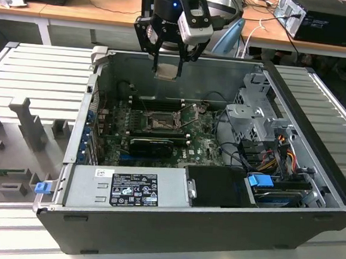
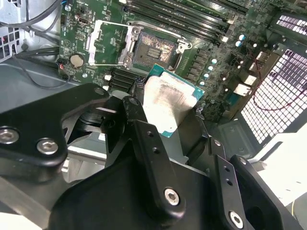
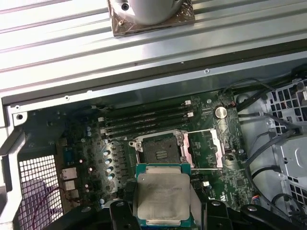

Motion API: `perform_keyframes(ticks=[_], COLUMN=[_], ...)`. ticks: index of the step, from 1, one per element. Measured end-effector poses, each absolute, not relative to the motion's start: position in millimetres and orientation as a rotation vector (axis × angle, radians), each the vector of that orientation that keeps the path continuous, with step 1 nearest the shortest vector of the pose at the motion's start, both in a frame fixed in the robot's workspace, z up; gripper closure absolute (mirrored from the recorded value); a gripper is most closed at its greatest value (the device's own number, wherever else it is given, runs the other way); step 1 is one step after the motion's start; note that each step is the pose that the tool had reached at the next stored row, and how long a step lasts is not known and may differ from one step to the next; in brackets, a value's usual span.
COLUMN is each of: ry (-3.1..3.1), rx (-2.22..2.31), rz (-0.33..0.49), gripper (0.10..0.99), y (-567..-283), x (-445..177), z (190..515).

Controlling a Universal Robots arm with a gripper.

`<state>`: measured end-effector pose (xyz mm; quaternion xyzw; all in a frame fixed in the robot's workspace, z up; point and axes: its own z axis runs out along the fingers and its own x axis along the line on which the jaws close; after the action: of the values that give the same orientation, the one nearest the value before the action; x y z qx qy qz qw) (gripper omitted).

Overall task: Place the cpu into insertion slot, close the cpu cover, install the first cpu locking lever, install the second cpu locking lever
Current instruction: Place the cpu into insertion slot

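Note:
My gripper [image 1: 167, 68] is shut on the cpu [image 1: 167, 71], a flat square chip with a pale metal face. I hold it in the air above the open computer case, over the rear part of the motherboard. In both wrist views the cpu [image 3: 162, 194] [image 2: 169, 103] sits between the black fingers [image 3: 120, 211]. The insertion slot [image 3: 162, 148] [image 2: 153, 48] [image 1: 159, 123] lies bare below it, a little way off. The cpu cover [image 3: 201, 148] [image 2: 111, 43] is swung open beside the slot. Thin wire levers [image 3: 206, 168] stand free along the cover.
Long memory slots [image 3: 148, 117] run along one side of the slot, and a black ribbed block [image 1: 151, 144] lies on the other. A power supply [image 1: 129, 189] fills the front. A drive cage [image 1: 258, 112] and cables [image 1: 273, 155] occupy the exterior view's right. My round metal base [image 3: 148, 9] rests outside the case.

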<state>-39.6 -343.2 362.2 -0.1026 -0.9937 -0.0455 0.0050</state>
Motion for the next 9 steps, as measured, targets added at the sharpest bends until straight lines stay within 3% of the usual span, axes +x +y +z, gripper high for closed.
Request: perform_keyframes(ticks=[9], ry=[-3.106], rx=[-0.39], rz=[-0.143], gripper=[0.557], y=[-343.2], x=[-39.7], z=[362.2])
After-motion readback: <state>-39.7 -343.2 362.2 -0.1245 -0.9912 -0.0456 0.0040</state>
